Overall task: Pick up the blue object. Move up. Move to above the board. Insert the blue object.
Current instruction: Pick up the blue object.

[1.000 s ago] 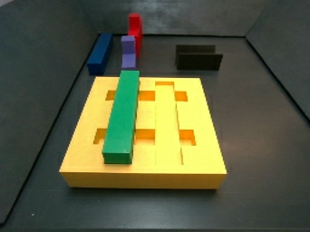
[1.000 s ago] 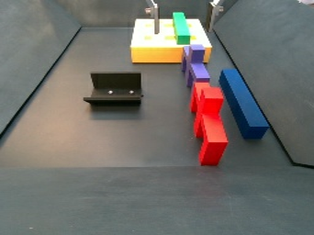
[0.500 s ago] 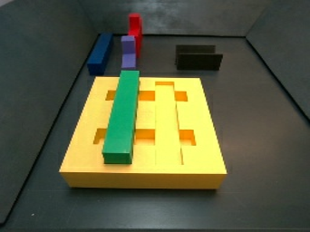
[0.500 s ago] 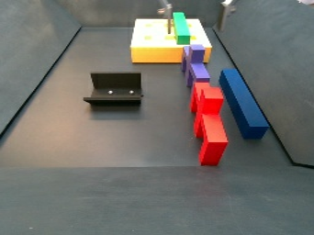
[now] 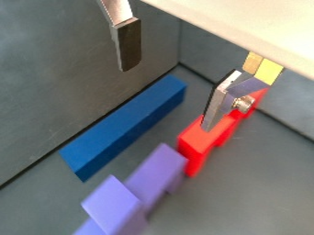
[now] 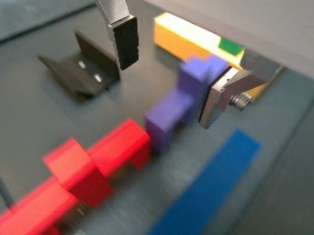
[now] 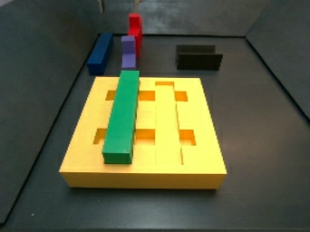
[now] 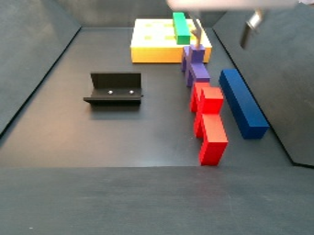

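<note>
Blue object (image 8: 241, 101) lay flat on the dark floor (image 8: 123, 128) along one wall, parallel to a row of red blocks (image 8: 210, 117) and a purple block (image 8: 196, 69) just beside it. In both wrist views the blue bar (image 5: 127, 127) sat below the gripper (image 5: 175, 70), whose silver fingers (image 6: 121, 37) stood spread wide with nothing between them (the purple block (image 6: 185, 99) and red block (image 6: 98, 165) showed under the gap, untouched). Gripper (image 8: 218, 30) hung high over the far end of that row in a side view, clear of every piece. Board (image 7: 145, 136), yellow and grooved, carried a green bar (image 7: 122, 114) lying in one groove. Fixture (image 8: 114, 89) stood alone on open floor, well apart from the board (image 8: 160, 41). No labels, brands or writing were legible on any piece.
</note>
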Tool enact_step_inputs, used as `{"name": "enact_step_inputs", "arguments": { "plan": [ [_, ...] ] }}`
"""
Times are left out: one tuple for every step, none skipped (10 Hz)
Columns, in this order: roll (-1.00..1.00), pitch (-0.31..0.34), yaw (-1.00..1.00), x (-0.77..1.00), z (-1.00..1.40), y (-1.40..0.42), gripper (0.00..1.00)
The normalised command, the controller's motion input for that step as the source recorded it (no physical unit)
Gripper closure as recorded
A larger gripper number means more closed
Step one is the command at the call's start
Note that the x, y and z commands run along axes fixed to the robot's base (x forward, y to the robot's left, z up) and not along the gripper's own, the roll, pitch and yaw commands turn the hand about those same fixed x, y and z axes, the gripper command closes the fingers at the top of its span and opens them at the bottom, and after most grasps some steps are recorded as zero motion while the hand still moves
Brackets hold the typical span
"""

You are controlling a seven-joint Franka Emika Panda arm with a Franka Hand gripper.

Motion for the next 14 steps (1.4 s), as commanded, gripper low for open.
{"name": "enact_step_inputs", "arguments": {
  "plan": [
    [0.16,0.0,0.0,-0.6,-0.4,0.0,0.0],
    [0.12,0.0,0.0,-0.57,-0.47,0.0,0.0],
    [0.11,0.0,0.0,-0.53,-0.49,0.03,0.0],
    [0.06,-0.017,0.0,-0.52,-0.48,0.09,0.0],
    [0.02,-0.05,0.0,-0.45,-0.43,0.13,0.0],
    [0.0,-0.074,0.0,-0.32,-0.38,0.11,0.0],
    [0.0,-0.04,0.07,0.0,-0.3,0.03,0.0],
    [0.04,0.0,0.0,0.13,-0.29,0.0,0.0],
    [0.06,0.0,-0.02,0.08,-0.45,0.01,0.0],
    [0.05,-0.023,-0.02,0.0,-0.52,0.01,0.0],
    [0.06,-0.02,0.0,0.0,-0.42,0.0,0.0],
    [0.05,-0.104,0.0,-0.2,-0.37,0.0,0.0],
    [0.03,-0.141,0.0,-0.2,-0.41,0.01,0.0],
    [0.0,-0.08,0.0,0.0,-0.35,0.03,0.0]
  ]
}}
